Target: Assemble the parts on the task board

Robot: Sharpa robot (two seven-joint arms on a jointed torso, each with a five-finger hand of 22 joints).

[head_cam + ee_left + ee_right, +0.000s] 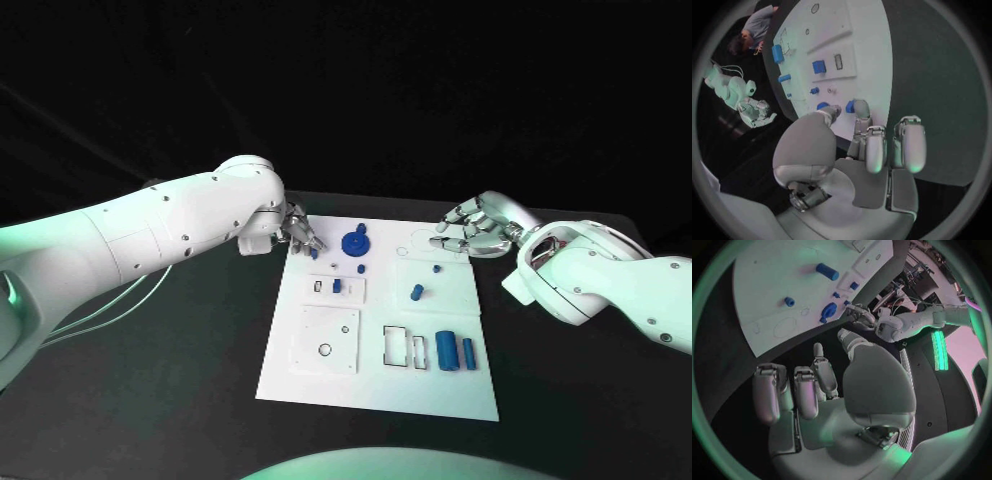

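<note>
A: Start at the left hand (293,232). What is it doing?

B: It sits at the far left corner of the task board (325,380). In the left wrist view its fingertips (859,107) are still apart around a small blue part (849,106), so I judge it not yet pinched there, right above the board's edge. The other fingers are curled alongside.

A: And the right hand (469,228)?

B: It hovers over the far right corner of the board, fingers loosely apart and bent, holding nothing that I can see.

A: Where do the other parts lie?

B: Just beside the left hand, toward the middle, stands a round blue gear-like piece (356,243). Nearer the robot is a small square blue block (338,286) on a raised white plate, and a short blue peg (417,292) lies toward the right side. At the near right, a blue cylinder (449,351) lies on the board, its long axis running away from the robot, with a thinner blue pin (470,351) beside it.

A: What does the next move turn on?

B: The part between the fingertips is already at the board's far left, and the open holes lie nearer the robot, in the white plates. The left hand is much nearer to those. Which hole fits, I cannot tell. The black tabletop (173,380) around the board carries nothing else.
</note>
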